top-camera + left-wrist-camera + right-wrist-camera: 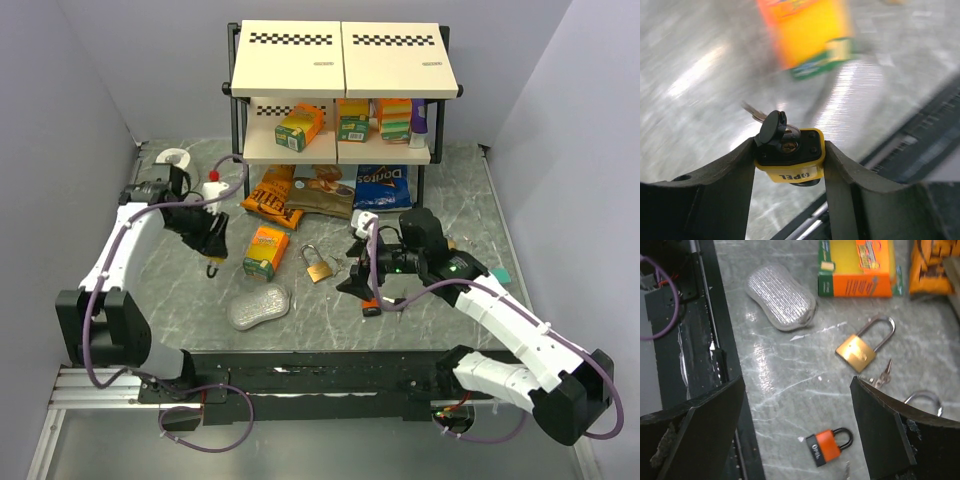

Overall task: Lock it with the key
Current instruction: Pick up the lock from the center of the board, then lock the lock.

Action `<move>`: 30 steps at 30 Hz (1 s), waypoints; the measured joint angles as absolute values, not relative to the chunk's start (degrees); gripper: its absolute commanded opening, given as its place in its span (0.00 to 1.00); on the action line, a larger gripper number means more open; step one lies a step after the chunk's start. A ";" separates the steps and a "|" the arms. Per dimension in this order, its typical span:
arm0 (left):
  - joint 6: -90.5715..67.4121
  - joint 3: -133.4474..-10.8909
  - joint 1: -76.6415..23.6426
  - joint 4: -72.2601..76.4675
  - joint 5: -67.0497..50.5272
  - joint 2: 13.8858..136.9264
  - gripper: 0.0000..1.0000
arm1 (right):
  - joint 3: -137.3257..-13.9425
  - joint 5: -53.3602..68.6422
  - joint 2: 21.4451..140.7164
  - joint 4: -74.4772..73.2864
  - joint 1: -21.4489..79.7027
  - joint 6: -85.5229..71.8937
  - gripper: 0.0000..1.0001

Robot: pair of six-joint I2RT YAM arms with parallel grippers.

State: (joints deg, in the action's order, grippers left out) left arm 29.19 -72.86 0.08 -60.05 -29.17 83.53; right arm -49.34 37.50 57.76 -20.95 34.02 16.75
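Nearest to the bases, a small orange padlock (825,446) lies on the tabletop (180,300). The right pincer (796,382) hangs above it with jaws wide apart, holding nothing. A little farther lies a brass padlock (856,352), with small keys (884,372) just beside it. Farther left, the left pincer (789,155) is clamped on a yellow padlock (790,162) above the tabletop — a black-headed key (771,127) sits in its keyhole.
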 measured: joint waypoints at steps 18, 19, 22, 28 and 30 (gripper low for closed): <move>28.77 -79.48 -35.59 -67.46 -51.16 77.69 0.01 | -58.39 52.10 57.65 -24.73 43.79 54.02 0.82; 28.58 -79.48 -37.01 -67.07 -51.53 77.69 0.01 | -58.39 52.25 57.65 -25.47 44.69 55.33 0.82; 28.16 -79.61 -40.66 -66.67 -52.86 77.87 0.01 | -58.46 52.62 57.67 -26.96 47.07 58.22 0.80; 28.32 -82.41 -44.10 -66.63 -54.48 80.68 0.01 | -59.59 52.58 58.65 -28.16 51.75 61.49 0.74; 28.42 -82.78 -44.42 -66.65 -54.96 81.41 0.01 | -60.20 52.53 59.33 -28.42 53.01 62.30 0.73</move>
State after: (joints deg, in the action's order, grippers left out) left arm 28.42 -82.78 -44.42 -66.65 -54.96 81.41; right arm -60.20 52.53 59.33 -28.42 53.01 62.30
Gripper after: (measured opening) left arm 0.554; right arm 0.740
